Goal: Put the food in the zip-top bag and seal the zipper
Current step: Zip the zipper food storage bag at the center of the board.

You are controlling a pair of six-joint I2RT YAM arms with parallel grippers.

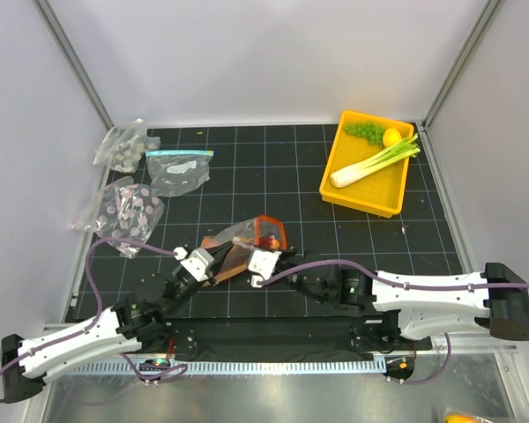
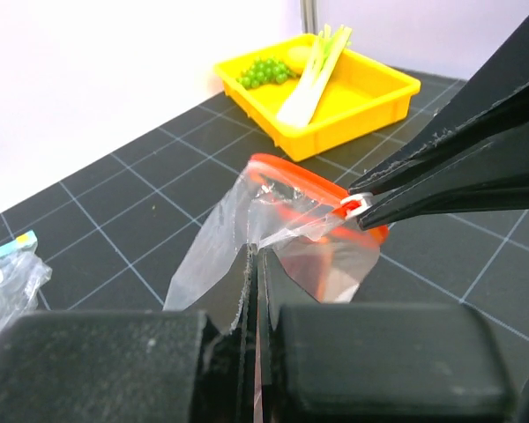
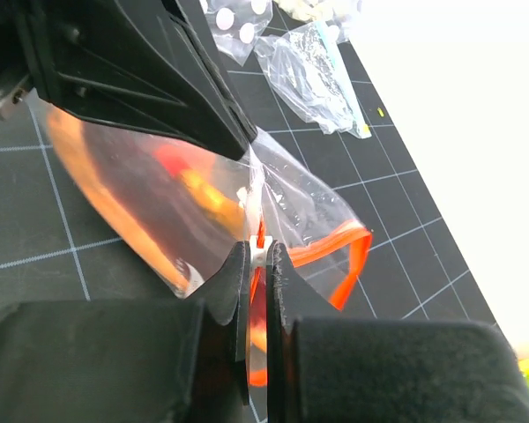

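Gripping zip-top bag (image 1: 247, 236) on worktop (image 1: 291, 163), well apart from yellow tray (image 1: 363, 208): left tool (image 2: 254, 264) clamping its clear film, right tool (image 3: 257, 256) nipping zipper (image 2: 291, 176) tight. Food (image 3: 203, 189) showing inside. Judgement: holding film taut, left tool about to regrasp.

The crinkly clear zip-top bag (image 1: 236, 240) holds red and orange food (image 3: 197, 183), its orange-red zipper (image 1: 274, 223) gaping open.

A: From where is the table (image 1: 247, 176) seen?
B: It is viewed whole, from above and behind.
A: And the wrist views?
B: Both are taken low and very close. The left is faced toward the yellow tray (image 2: 353, 123), the right toward the blue-strip bag (image 3: 313, 75). The clear bag (image 1: 247, 236) is shared by all three views.
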